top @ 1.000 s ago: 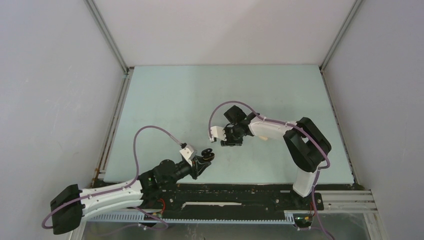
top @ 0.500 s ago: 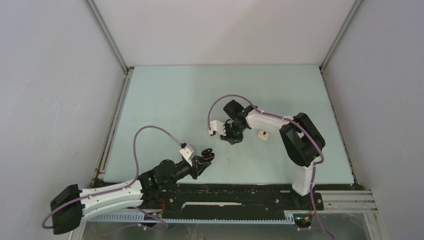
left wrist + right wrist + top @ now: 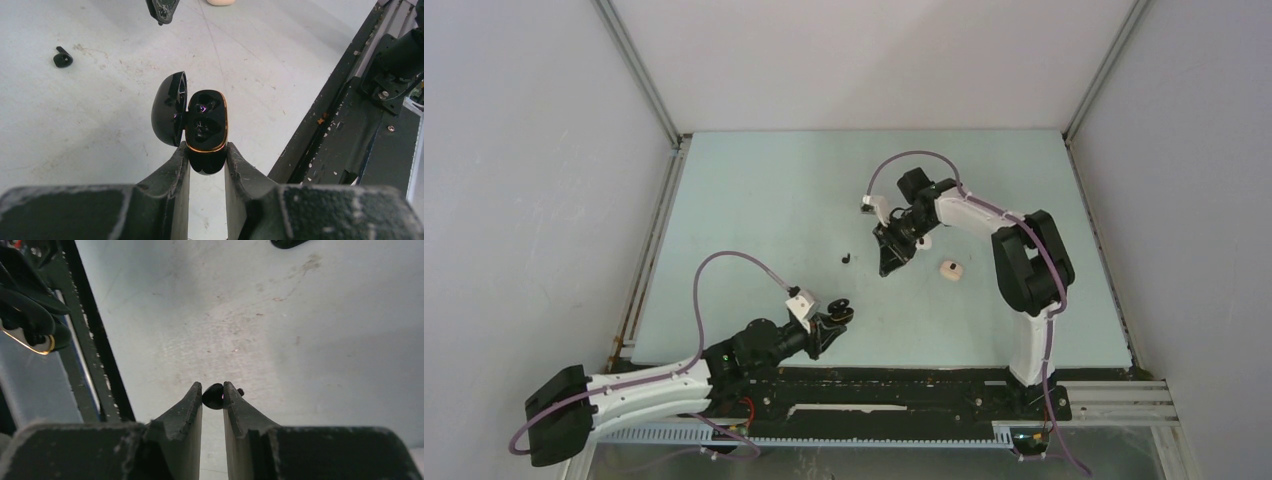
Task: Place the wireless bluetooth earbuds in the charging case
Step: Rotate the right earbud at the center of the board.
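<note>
My left gripper [image 3: 206,150] is shut on the lower end of a glossy black charging case [image 3: 206,122] with a gold rim. The case's lid [image 3: 169,115] hangs open to the left, and it is held near the table's front edge [image 3: 839,312]. My right gripper [image 3: 213,390] is shut on a tiny black earbud [image 3: 213,396] pinched at its fingertips, above the table's middle [image 3: 888,266]. A second black earbud [image 3: 846,259] [image 3: 62,58] lies on the table to the left of the right gripper's tips.
A small beige piece [image 3: 951,269] lies on the pale table [image 3: 754,200] to the right of the right gripper. The black base rail [image 3: 345,125] runs along the near edge. Grey walls enclose the back and both sides.
The right arm has risen a little and turned with its jaws closing on an earbud, uncovering the beige piece and the black earbud on the table. The left arm has not moved.
</note>
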